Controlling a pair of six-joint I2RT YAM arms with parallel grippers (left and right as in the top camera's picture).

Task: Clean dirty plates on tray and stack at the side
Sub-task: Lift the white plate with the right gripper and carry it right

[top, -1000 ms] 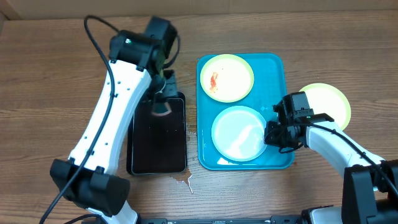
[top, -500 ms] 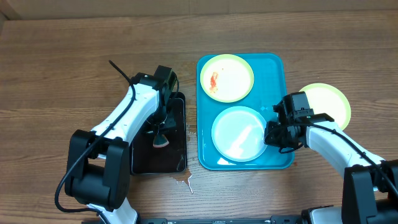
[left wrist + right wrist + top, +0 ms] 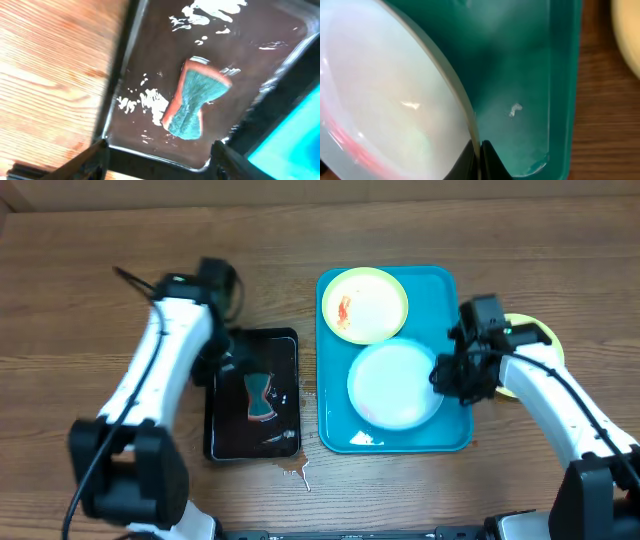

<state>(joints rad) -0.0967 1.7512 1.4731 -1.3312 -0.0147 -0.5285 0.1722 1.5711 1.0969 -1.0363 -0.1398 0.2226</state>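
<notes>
**A:** Where is the left gripper (image 3: 161,160)?

**B:** Over the black tray (image 3: 225,442), jaws spread and empty. The sponge (image 3: 196,97) lies flat on the wet tray floor just ahead of the fingers, not touching them. Its long axis points roughly away from the gripper, along the tray's long side.

**A:** And the turquoise tray (image 3: 440,288)?

**B:** Just right of the black one. At its far end sits a yellow-green-rimmed plate (image 3: 363,303) with a red smear. At the near end is the light-blue-rimmed plate (image 3: 393,385), and that one is held.

**A:** By which arm?

**B:** The right gripper (image 3: 455,375) has its fingers pressed together on the plate's right rim. The wrist view shows the rim pinched between the tips and a faint red streak on the plate's face. The plate looks tipped, right edge up, but I can't tell how far.

**A:** So what does the next move hinge on?

**B:** The plate lies to the left of the right gripper. The stacking spot, where another yellow-green plate (image 3: 542,340) rests on the table, lies to its right, just beyond the tray lip. I judge the right arm far nearer to it. That streak suggests the plate may need wiping, though, and the sponge is on the left arm's side.
</notes>
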